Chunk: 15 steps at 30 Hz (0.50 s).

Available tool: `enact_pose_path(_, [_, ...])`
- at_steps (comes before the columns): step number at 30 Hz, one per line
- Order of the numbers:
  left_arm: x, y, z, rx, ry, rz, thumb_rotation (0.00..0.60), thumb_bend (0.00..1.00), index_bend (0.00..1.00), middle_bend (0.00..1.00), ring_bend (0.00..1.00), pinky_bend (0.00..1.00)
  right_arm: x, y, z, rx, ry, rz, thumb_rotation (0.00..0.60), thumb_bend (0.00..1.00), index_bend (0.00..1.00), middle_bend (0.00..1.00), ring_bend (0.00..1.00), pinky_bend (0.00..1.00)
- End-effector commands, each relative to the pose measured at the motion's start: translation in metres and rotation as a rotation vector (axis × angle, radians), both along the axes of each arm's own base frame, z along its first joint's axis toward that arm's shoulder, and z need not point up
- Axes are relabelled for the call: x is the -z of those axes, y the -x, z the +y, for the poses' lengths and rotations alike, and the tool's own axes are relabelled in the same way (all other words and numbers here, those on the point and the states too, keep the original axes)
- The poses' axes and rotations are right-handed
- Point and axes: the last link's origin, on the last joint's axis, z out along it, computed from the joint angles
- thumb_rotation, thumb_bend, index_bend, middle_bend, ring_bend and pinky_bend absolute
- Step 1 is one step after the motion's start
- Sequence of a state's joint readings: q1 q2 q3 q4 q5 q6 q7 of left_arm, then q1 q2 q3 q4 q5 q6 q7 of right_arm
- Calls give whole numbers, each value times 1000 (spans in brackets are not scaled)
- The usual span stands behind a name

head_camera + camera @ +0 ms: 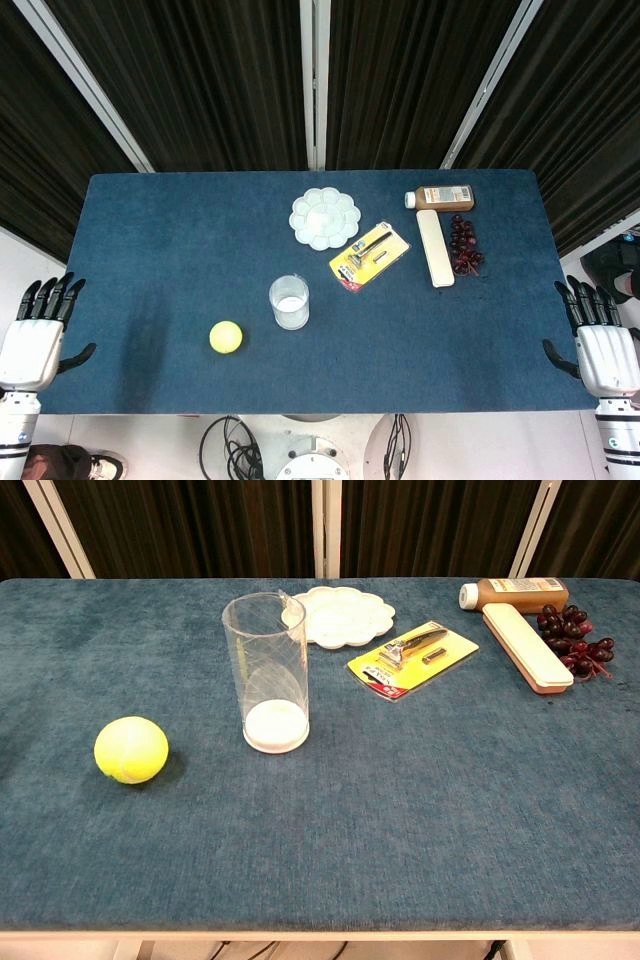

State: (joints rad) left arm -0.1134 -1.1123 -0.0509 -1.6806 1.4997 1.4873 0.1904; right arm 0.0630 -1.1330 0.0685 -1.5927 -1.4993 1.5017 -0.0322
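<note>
1. Hands sit off the table (150, 230) at both ends: the left hand (35, 335) beside the near left edge, the right hand (600, 345) beside the near right edge, each with fingers spread and holding nothing.
2. Nearest the left hand lies the yellow ball (226, 337), alone on the blue cloth, well apart from the hand; the clear cup (268, 670) stands upright just to the ball's right.
3. Nearest the right hand are the grapes (464, 245), touching the long white case (435, 248), with the brown bottle (445, 198) lying behind them.
4. Judged from this, no grasp has begun; reaching the ball would call for a long inward sweep clear of the cup.
</note>
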Motion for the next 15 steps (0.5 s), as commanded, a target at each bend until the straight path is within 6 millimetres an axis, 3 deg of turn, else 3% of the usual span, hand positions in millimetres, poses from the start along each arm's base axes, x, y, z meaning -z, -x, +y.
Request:
enact_pose_path(1, [0,0,0,2,-1,0,600,157,67,15,0,0,0,0,0,-2,3,-1,600,220,0,0,0,0])
enact_pose_path(10, [3,-5,0,21,18,-10,600,157,67,15,0,0,-2,-1,1,-6,11,-4,600,221,0,0,0,0])
enact_pose_path(15, [16,-25,14,90,104,-24,600,157,67,15,0,0,-6,-3,-3,-10,22,-4,600,221,0,0,0,0])
